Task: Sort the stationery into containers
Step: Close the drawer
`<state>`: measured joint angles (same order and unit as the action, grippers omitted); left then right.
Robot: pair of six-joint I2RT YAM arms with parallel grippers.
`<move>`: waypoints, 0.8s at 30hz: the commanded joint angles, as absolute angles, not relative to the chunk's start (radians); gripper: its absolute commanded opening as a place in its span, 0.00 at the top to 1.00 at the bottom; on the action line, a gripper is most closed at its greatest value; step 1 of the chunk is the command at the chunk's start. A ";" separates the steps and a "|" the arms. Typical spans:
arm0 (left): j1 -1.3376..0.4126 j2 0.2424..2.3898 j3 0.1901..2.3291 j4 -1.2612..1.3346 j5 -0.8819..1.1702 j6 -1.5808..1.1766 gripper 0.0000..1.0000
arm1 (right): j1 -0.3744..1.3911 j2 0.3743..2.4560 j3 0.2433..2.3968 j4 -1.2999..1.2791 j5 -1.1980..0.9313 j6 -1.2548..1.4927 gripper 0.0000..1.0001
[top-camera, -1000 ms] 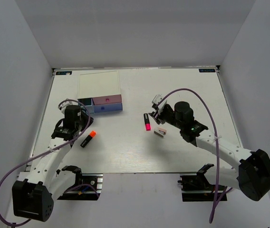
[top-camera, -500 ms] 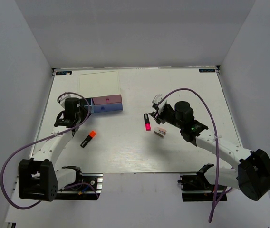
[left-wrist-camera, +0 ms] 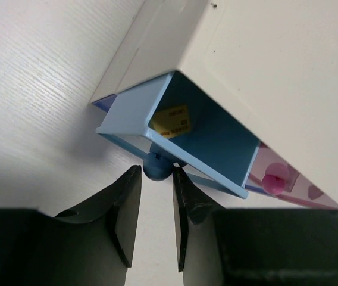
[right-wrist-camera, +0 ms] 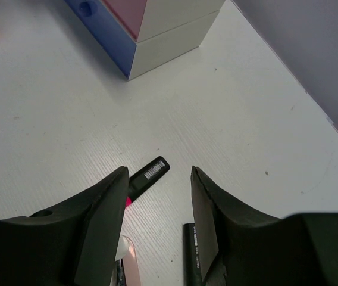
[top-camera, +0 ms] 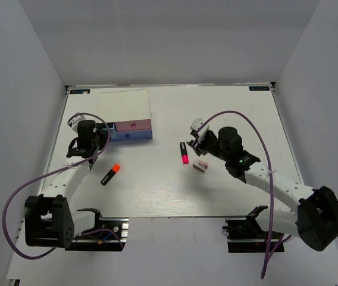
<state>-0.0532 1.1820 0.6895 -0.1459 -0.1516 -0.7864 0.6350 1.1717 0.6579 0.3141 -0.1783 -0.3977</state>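
Note:
The light blue drawer (left-wrist-camera: 202,128) of the white-topped box (top-camera: 124,106) stands pulled out, and a tan eraser (left-wrist-camera: 170,121) lies inside it. My left gripper (left-wrist-camera: 153,179) (top-camera: 99,134) pinches that drawer's round knob (left-wrist-camera: 157,165) at its very fingertips. The pink drawer (top-camera: 133,125) and purple drawer (top-camera: 134,135) are pushed in. My right gripper (right-wrist-camera: 157,179) (top-camera: 194,142) hangs open over the pink-capped highlighter (right-wrist-camera: 148,173) (top-camera: 184,154). A pink-white eraser (top-camera: 200,165) lies beside it. A black highlighter barrel (right-wrist-camera: 191,250) shows under my right finger, its cap hidden. The orange-capped highlighter (top-camera: 110,174) lies near the left arm.
White walls close in the table (top-camera: 157,190) at the back and on both sides. The arms' purple cables loop over the front corners. The box sits at the back left.
My left gripper has moved back and to the left, away from the orange-capped highlighter, to the light blue drawer's front. The right arm has stayed put.

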 commanded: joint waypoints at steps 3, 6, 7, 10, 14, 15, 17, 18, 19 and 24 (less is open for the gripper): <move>-0.040 1.222 0.719 -0.063 -0.150 -0.792 0.62 | 0.632 1.174 0.681 0.333 -0.176 -0.400 0.48; -0.031 1.250 0.730 -0.043 -0.141 -0.792 0.62 | 0.632 1.177 0.678 0.330 -0.176 -0.402 0.48; -0.031 1.259 0.741 -0.034 -0.141 -0.801 0.62 | 0.630 1.177 0.680 0.331 -0.173 -0.403 0.48; -0.031 1.285 0.741 -0.006 -0.132 -0.811 0.62 | 0.630 1.177 0.680 0.331 -0.172 -0.408 0.48; -0.031 1.307 0.750 0.017 -0.132 -0.821 0.62 | 0.632 1.183 0.683 0.330 -0.169 -0.410 0.48; -0.031 1.316 0.759 0.017 -0.132 -0.821 0.62 | 0.630 1.186 0.683 0.331 -0.167 -0.411 0.48; -0.031 1.325 0.759 0.026 -0.132 -0.821 0.62 | 0.634 1.184 0.684 0.327 -0.169 -0.411 0.48; -0.031 1.325 0.759 0.038 -0.132 -0.821 0.62 | 0.632 1.187 0.683 0.328 -0.170 -0.413 0.48; -0.031 1.334 0.770 0.038 -0.132 -0.821 0.62 | 0.629 1.187 0.686 0.328 -0.169 -0.414 0.48; -0.031 1.344 0.770 0.038 -0.123 -0.821 0.62 | 0.632 1.193 0.689 0.325 -0.170 -0.414 0.46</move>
